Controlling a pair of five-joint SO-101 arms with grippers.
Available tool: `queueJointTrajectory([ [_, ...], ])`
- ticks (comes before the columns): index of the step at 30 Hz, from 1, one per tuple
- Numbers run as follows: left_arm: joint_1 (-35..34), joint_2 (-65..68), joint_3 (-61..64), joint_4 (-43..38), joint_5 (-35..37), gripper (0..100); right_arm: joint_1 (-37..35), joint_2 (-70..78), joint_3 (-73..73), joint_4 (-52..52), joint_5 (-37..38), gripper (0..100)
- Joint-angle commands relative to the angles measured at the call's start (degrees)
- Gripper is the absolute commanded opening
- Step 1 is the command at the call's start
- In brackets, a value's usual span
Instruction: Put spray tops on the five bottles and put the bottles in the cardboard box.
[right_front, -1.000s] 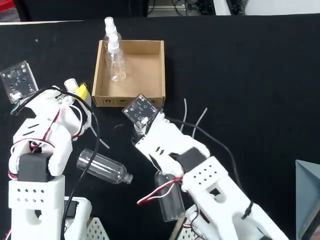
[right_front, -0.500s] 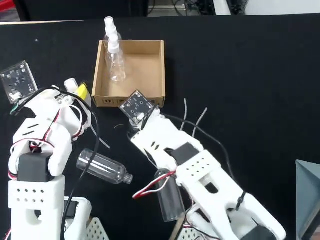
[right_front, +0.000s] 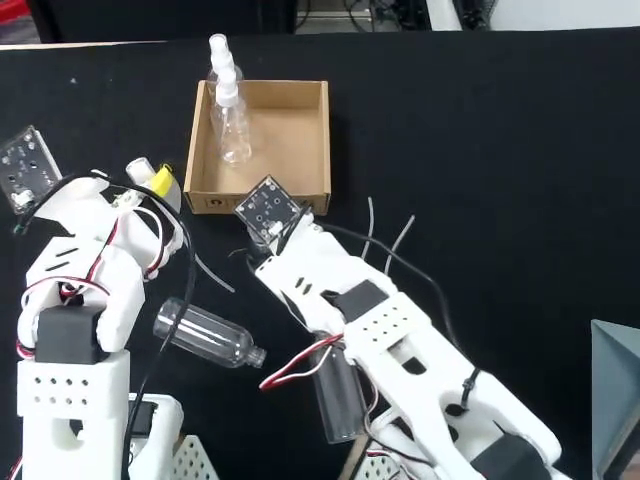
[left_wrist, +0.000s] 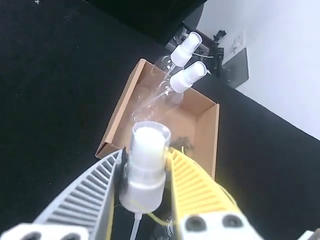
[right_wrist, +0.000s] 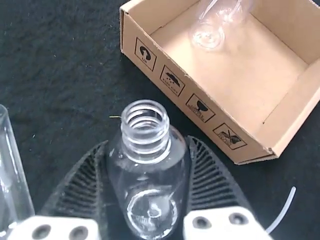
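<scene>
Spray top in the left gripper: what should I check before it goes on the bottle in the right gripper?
1. Spray top clamped in left gripper: ok.
2. Bottle clamped in right gripper: ok.
3. Its neck bare: ok.
4. Top lined up over neck: not ok, grippers apart.
5. Cardboard box has room beside two capped bottles: ok.
</scene>
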Motion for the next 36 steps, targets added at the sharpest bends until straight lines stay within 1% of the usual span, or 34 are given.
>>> queueJointTrajectory([
  [1, -0.57, -1.05, -0.04, -3.69, 0.62, 3, -0.88, 1.36, -2.95, -1.58, -0.26, 1.1],
  [4, -1.8, -1.05, 1.63, -6.33, 0.79, 3, -0.97, 0.75, -2.86, -1.14, -0.26, 1.1],
  [6, -3.38, -1.05, 2.15, -7.38, 2.9, 3, -0.97, 0.13, -2.77, -1.05, -0.26, 1.1],
  [9, -6.29, -1.05, 1.8, -7.56, 5.8, 3, -0.97, -0.75, -2.77, 0.7, -0.26, 1.1],
  [11, -7.34, -1.05, 1.63, -7.56, 6.33, 3, -1.05, -1.54, -2.77, 1.85, -0.26, 1.4],
  [14, -7.34, -1.05, 1.63, -7.65, 7.03, 3, -1.23, -3.03, -2.07, 2.46, -0.26, 1.5],
  [23, -7.34, -1.05, 0.31, -7.74, 15.21, 3, -1.32, -7.69, 2.86, -1.41, 0.09, 1.5],
  [26, -7.43, -1.05, 0.31, -7.74, 16.97, 3, -2.64, -7.69, 3.3, -1.41, 0.18, 1.5],
  [31, -7.43, -1.05, 0.92, -11.6, 16.97, 3, -5.63, -7.69, 4.0, -1.49, 0.26, 1.4],
  [36, -6.9, -1.05, 1.01, -11.96, 16.88, 3, -5.8, -7.69, 4.0, -1.49, 0.26, 1.2],
])
